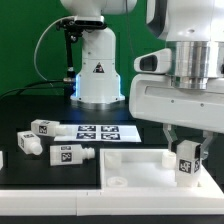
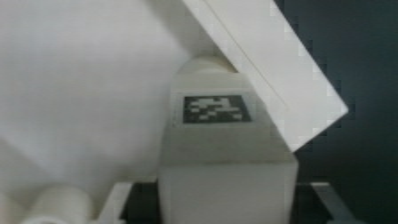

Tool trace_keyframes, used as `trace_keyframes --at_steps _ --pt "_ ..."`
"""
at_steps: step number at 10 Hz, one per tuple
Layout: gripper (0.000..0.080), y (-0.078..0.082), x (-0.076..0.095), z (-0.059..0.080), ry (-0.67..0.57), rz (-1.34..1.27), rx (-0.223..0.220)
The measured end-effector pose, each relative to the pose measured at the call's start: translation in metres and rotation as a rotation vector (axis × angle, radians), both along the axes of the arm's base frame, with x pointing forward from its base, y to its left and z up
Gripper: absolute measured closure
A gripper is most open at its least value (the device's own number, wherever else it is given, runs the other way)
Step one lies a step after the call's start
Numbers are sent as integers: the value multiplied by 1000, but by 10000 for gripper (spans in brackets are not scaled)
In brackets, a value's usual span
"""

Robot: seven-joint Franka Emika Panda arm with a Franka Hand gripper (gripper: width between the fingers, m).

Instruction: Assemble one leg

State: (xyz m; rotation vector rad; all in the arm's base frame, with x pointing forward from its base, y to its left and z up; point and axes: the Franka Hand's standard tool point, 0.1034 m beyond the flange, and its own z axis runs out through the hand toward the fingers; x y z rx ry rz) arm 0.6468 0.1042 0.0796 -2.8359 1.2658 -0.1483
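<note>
Gripper (image 1: 187, 152) clamped on one leg (image 1: 188, 160), fingers pressed to either side of it, tag facing out. Leg held upright over the panel (image 1: 135, 163), at the panel's corner toward the exterior view's right. Cannot tell whether the leg's lower end touches the panel or sits just above it.

Wrist view: the held leg (image 2: 221, 150) fills the middle, tag (image 2: 215, 108) readable, dark fingers (image 2: 112, 203) only just visible at its flanks. A raised rim (image 2: 267, 62) of the panel runs slantwise beyond the leg. Everything there is blurred and very close; the leg's far end is hard to make out.

Panel lies flat, raised rim around it, a round socket (image 1: 113, 154) at a corner.

Beyond the panel's edge toward the exterior view's left: three loose legs on the dark table (image 1: 25, 110), lying on their sides, one (image 1: 72, 154) just beside the panel, one (image 1: 27, 143) further out, one (image 1: 45, 126) behind.

Behind the panel: marker board (image 1: 97, 130), flat. Past it, the arm's base (image 1: 97, 70).
</note>
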Motion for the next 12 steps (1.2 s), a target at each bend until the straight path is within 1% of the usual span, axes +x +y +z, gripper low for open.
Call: trace_keyframes --at_steps 2,5,6,7,8,9,10,11,12 --pt "513 -1 -3 -1 11 -369 62" --pt "512 -2 -5 -1 18 -566 80" --pt "512 -1 -6 -1 23 -697 103" --pt "512 0 -7 -1 24 -770 117" --pt "512 0 -7 -1 24 -739 114" --pt "426 0 -7 -2 28 -695 109" --pt "426 1 -8 -1 50 -571 89" --pt "243 3 -5 1 41 -342 60" --pt "243 7 -6 0 43 -137 45"
